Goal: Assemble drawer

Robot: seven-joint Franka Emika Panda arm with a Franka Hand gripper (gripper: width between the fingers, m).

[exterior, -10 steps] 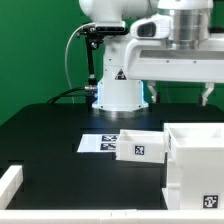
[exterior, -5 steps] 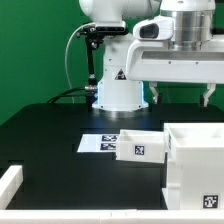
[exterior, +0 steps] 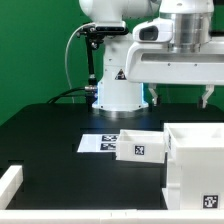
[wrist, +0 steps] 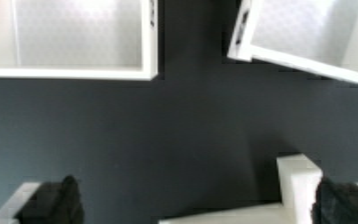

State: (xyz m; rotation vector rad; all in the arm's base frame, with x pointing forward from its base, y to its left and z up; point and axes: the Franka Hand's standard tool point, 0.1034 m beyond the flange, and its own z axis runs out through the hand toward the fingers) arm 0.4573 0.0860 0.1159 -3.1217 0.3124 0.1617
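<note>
The large white hollow casing stands at the exterior view's right front. A low white tray box with a black-and-white tag sits just to the left of it in the exterior view. My gripper hangs high above and behind them, open and empty, with both fingers clear of everything. In the wrist view the gripper shows its dark fingertips far apart over bare black table. Two white open boxes, one and another, lie beyond them. A white edge shows near one finger; I cannot tell which part it is.
The marker board lies flat on the black table beside the tray box. A long white bar lies at the exterior view's front left. The white robot base stands at the back centre before a green wall.
</note>
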